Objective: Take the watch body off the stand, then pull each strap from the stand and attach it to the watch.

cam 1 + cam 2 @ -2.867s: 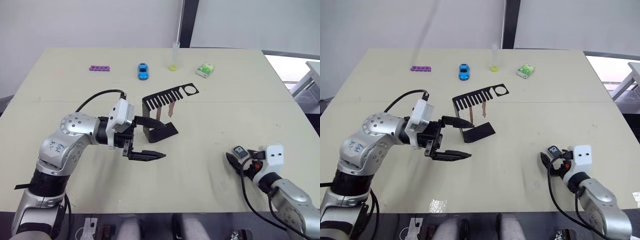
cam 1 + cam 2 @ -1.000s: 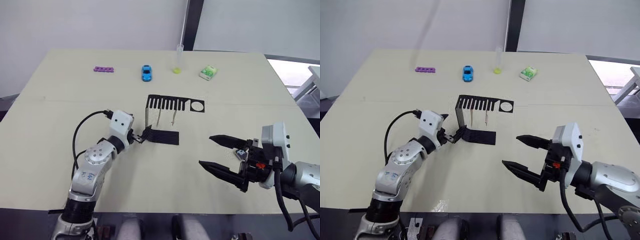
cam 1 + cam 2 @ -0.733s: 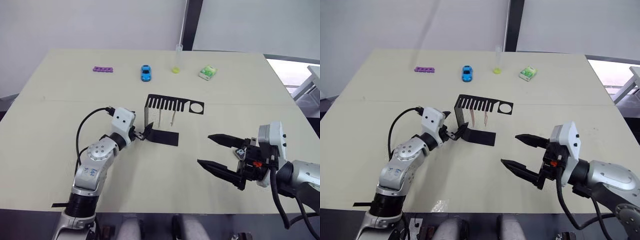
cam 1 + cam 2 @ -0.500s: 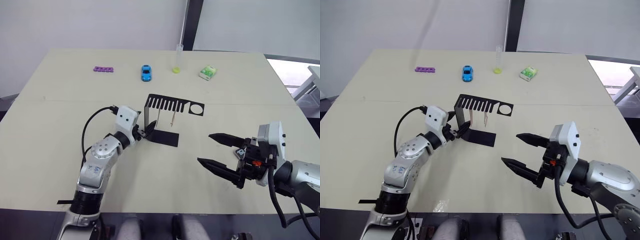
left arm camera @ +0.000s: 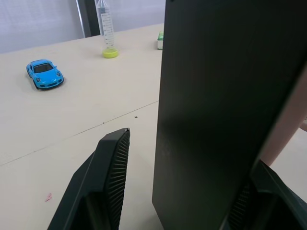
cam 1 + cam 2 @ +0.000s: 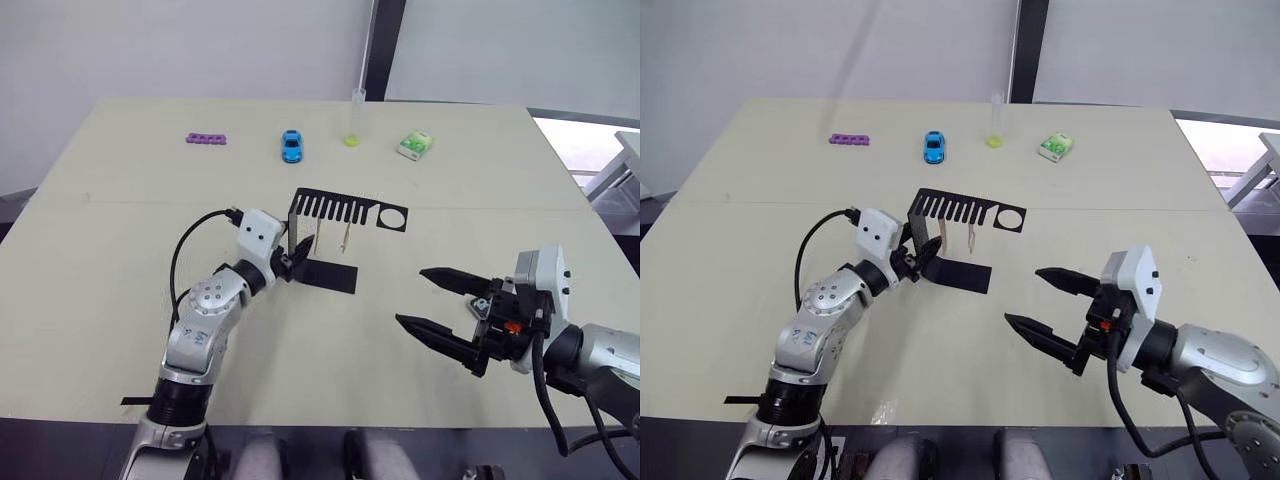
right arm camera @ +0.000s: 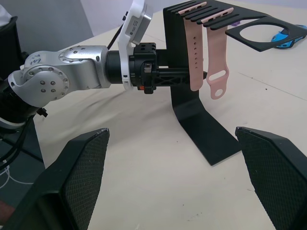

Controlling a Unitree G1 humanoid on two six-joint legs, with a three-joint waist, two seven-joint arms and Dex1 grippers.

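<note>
Stand was a black bent bracket mid-table, two pink-tan straps hanging from its slotted top arm, round hole empty. Left gripper straddled the upright, grip unclear. Right gripper gaped wide, empty, watch body just behind its fingers

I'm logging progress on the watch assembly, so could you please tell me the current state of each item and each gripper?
stand, upright on the table, round hole empty.
straps, both hanging from the stand's comb slots.
watch body, off the stand, by the right gripper's base.
left gripper, open, straddling the stand's upright.
right gripper, open wide, nothing between its fingers.
</note>
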